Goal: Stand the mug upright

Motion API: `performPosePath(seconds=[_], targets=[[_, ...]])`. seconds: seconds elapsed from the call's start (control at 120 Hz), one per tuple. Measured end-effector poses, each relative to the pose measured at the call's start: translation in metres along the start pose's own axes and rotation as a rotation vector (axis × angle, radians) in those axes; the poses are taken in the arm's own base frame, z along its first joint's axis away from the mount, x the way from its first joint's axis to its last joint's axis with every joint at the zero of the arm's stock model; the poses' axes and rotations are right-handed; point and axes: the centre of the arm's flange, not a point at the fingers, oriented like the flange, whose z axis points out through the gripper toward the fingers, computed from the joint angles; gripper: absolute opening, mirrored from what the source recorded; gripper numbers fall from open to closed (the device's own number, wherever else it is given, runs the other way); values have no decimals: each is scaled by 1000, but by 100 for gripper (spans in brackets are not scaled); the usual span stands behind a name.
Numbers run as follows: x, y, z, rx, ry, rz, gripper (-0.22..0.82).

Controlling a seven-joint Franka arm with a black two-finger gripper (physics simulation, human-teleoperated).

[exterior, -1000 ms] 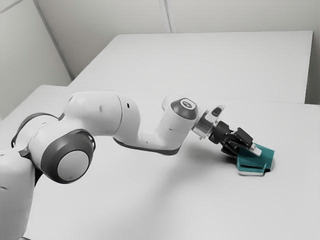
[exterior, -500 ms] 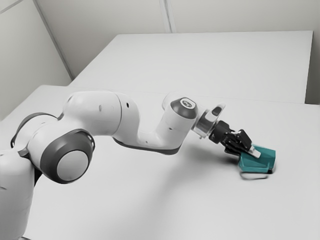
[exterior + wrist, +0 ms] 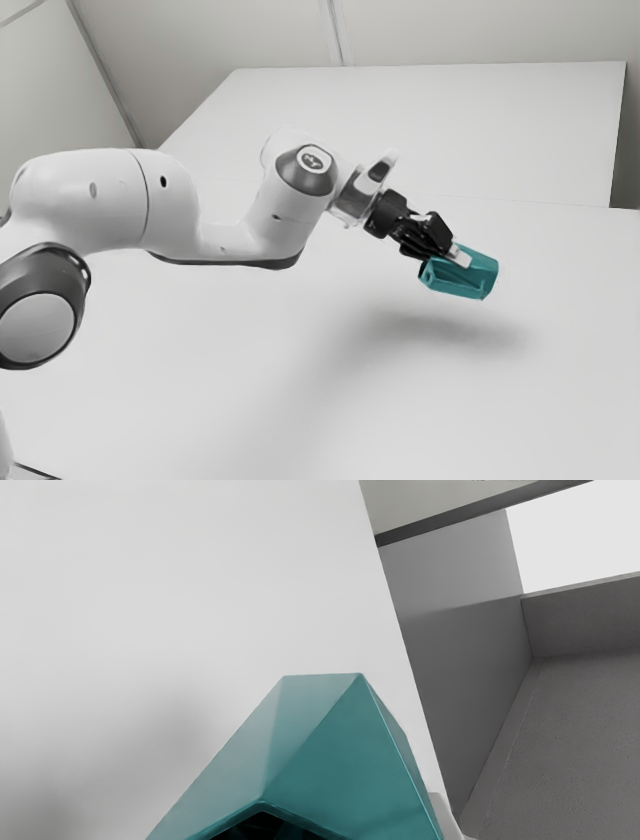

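**Faceted Teal Mug [image 3: 472, 279] Held Aloft, Tipped on Its Side**

We pinch the mug in our black two-finger gripper [image 3: 453, 256], one pale fingertip [image 3: 459, 259] against its wall, above the smooth, pale grey table [image 3: 300, 380]. Its dark opening [image 3: 260, 826] faces back toward our hand; a soft shadow [image 3: 440, 330] falls below.

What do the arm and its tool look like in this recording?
The arm is glossy white, with rounded, tubular segments and dark grey joint covers. One large cover frames a pale round disc; a smaller cap carries a dark marking on a light oval. The tool is black and angular, with a pale block-like fingertip.
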Motion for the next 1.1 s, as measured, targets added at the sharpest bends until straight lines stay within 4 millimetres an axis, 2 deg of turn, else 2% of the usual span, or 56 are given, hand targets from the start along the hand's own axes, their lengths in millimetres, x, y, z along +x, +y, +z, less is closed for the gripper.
performPosePath(seconds=[0.217,0.317,0.458,0.75,1.1], targets=[[-2,11,-81,258,-14,133,-18],[-11,16,-104,377,-46,171,-18],[-29,14,-125,529,-101,189,-18],[-62,-20,-154,719,-166,98,-18],[-80,-68,-195,868,-190,-37,-18]])
